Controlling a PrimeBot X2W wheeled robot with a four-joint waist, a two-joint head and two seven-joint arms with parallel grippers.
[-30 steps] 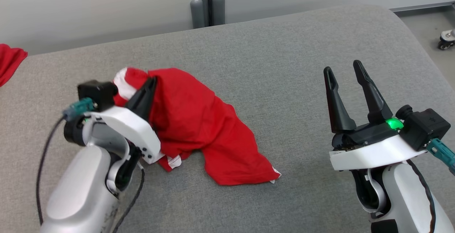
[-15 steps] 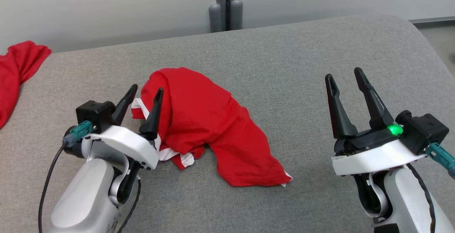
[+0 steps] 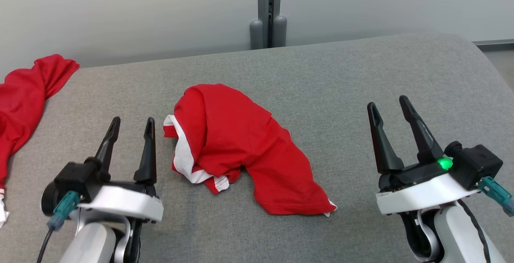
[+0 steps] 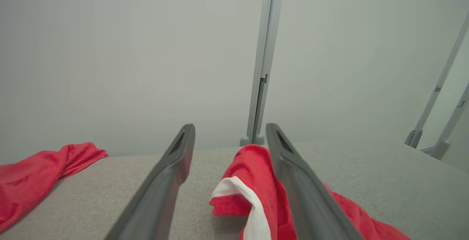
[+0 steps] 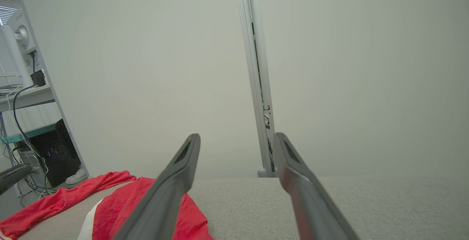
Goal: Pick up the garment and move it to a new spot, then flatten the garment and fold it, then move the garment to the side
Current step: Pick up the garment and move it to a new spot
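The red garment (image 3: 237,150), trimmed in white, lay in a crumpled heap at the middle of the grey surface (image 3: 361,74), neither flattened nor folded. Just left of it the left fingers (image 3: 147,150) stood apart, empty. Well to its right the right fingers (image 3: 381,142) were spread too, holding nothing. Flattening, folding and the move aside looked undone. Another red cloth (image 3: 24,102) lay far left.

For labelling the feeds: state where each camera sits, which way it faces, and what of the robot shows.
Head view: on the head, looking forward and down at the red garment on the grey surface; left gripper and right gripper show, open.
Left wrist view: on the left wrist, looking low along its own fingers toward the wall.
Right wrist view: likewise on the right wrist, own fingers showing.
Shared: both wrist views catch the garment and the post.
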